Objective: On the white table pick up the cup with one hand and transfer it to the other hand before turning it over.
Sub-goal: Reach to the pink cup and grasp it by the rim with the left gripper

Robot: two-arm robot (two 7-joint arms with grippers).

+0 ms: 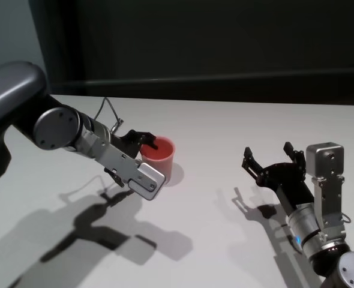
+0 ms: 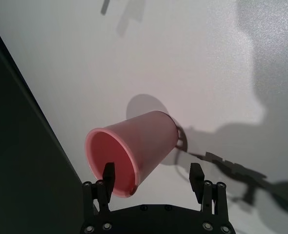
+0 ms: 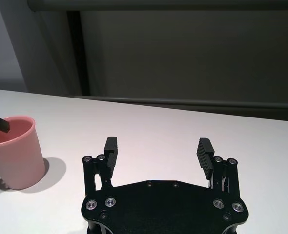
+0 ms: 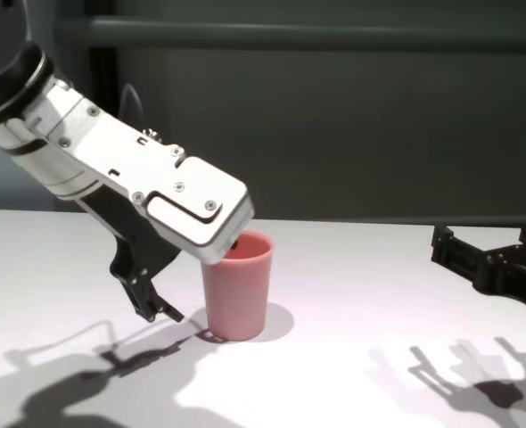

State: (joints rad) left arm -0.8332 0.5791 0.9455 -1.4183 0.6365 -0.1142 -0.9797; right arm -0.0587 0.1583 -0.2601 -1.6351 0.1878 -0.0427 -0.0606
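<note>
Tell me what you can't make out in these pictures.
- Chest view: the white housing of the left gripper covers part of the cup rim.
- Head view: the same arm hides the cup's near left side.
- Right wrist view: the cup is cut off by the edge; the right gripper body hides the table beneath.

Dark wall panel [image 1: 225, 42] behind.

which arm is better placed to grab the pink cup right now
Left. The left gripper is open with one finger inside the cup rim; the right gripper hangs open well off to the side.
</note>
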